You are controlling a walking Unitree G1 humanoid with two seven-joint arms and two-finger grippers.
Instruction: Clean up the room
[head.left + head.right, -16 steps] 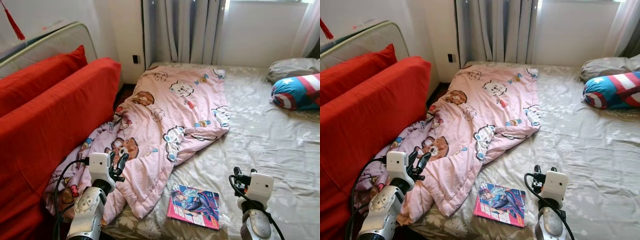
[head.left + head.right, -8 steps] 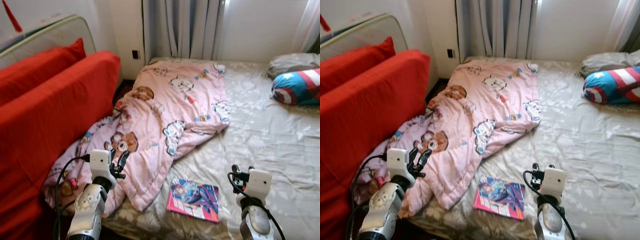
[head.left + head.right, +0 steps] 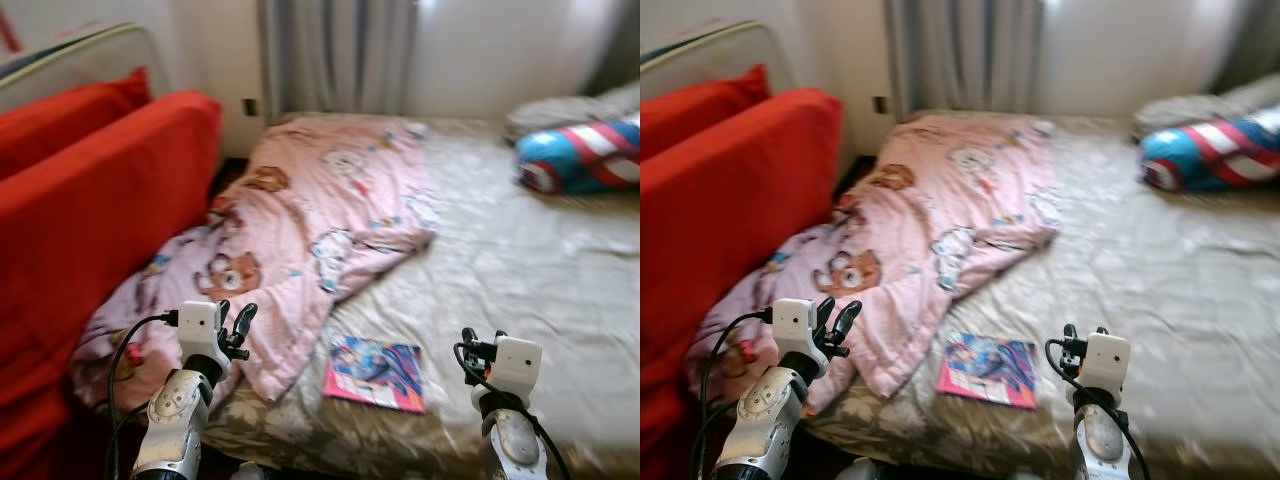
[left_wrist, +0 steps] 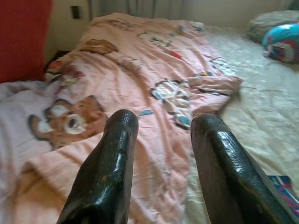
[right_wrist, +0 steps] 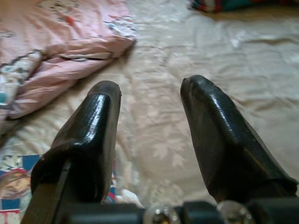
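Left eye view: both end effectors, left [image 3: 232, 330] and right [image 5: 149, 135], gape empty; the soft, floppy blanket [image 3: 300, 230] is probably best pinched at its near edge.

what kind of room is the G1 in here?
Most likely a bedroom: a wide bed with a rumpled pink cartoon quilt across it, pillows at the far end, and curtains on the wall behind. A magazine lies near the bed's edge.
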